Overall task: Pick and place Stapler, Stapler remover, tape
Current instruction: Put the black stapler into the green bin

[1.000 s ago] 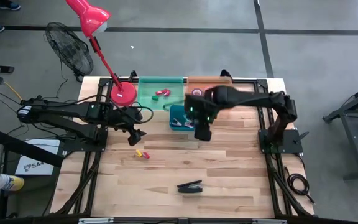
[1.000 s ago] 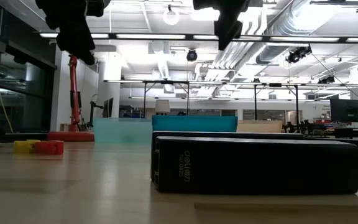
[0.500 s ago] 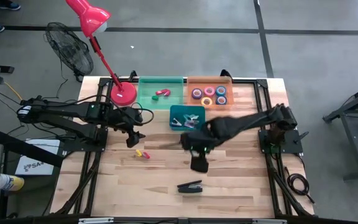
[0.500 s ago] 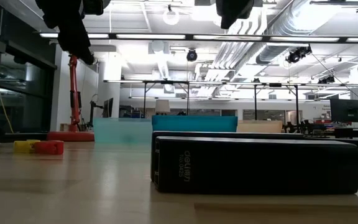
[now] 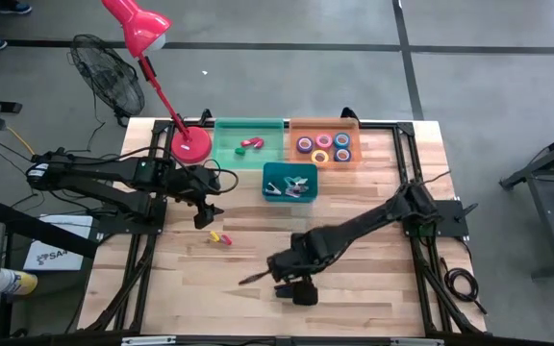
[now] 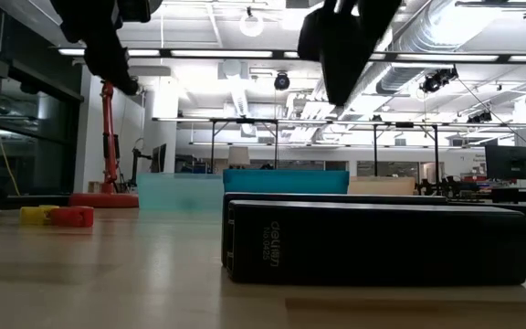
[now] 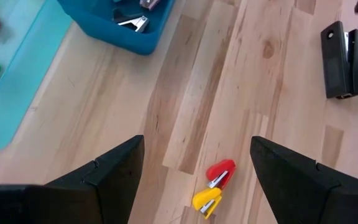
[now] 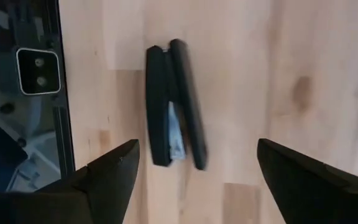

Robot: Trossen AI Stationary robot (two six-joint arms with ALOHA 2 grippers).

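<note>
The left hand (image 5: 206,216) is hovering over the left part of the surface (image 5: 373,288), fingers spread and holding nothing; the small red and yellow removers (image 5: 219,237) are lying just beside it, toward the front edge. The left arm is waiting there.

The right hand (image 5: 294,286) is hanging over the stapler (image 5: 287,286) at the front centre, fingers wide apart and empty. In the right wrist view the stapler (image 8: 174,104) is lying on its side between the two fingers (image 8: 107,171), not yet touched.

To do the pick well, the right hand is needing to descend straight, keeping the stapler centred in the gap, with the fingers crossing its narrow width near mid-length. Closing off-centre would likely spin the stapler.

The tape (image 5: 323,146) is lying in the orange tray (image 5: 323,123) at the far side.
</note>
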